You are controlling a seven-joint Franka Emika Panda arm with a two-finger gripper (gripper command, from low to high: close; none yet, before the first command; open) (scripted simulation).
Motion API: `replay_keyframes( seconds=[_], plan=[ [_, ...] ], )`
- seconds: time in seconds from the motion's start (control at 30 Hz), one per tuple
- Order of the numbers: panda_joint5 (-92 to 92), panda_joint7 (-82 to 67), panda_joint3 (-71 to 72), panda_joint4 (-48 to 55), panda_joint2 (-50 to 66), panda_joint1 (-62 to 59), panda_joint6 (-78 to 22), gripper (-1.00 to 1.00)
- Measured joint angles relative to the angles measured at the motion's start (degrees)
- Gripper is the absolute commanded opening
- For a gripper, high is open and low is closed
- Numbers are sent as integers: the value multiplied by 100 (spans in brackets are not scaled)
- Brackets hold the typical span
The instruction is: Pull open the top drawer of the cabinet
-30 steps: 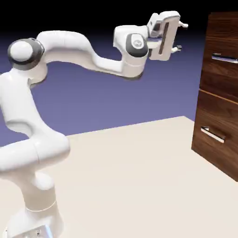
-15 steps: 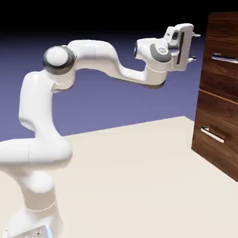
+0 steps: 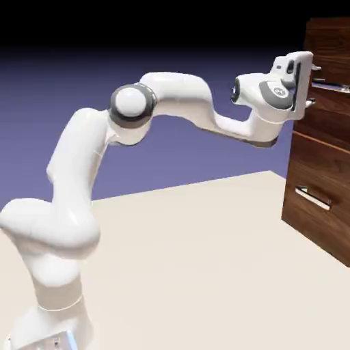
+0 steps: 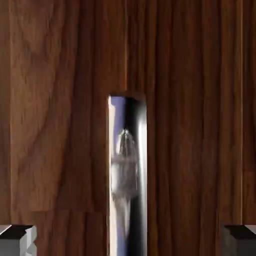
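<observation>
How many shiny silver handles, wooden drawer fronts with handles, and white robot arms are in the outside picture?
Silver handles: 2, the upper handle and the lower handle
Drawer fronts with handles: 2, the top drawer and the lower drawer
White robot arms: 1
Total: 5

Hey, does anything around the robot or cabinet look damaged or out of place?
Nothing stands out: the top drawer sits closed, its handle looks straight, and the open gripper is lined up around it.

exterior: bright arm, black upper backdrop | hand: dim wood, glare on handle (image 4: 128,175), soft grain
</observation>
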Motion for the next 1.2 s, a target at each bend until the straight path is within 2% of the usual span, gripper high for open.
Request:
replay_keyframes(
  seconds=[0.43, 0.47, 0.53, 0.83, 1.2],
  plan=[
    [264, -1322, 2491, 2108, -616, -1861, -1042, 0],
    [280, -1403, 2644, 2237, -654, -1975, -1106, -100],
    [280, -1403, 2644, 2237, -654, -1975, -1106, -100],
    [632, -1054, 911, 369, -4, -550, -257, -100],
    [1231, -1497, -899, -1914, 679, 1511, 592, -100]
  ],
)
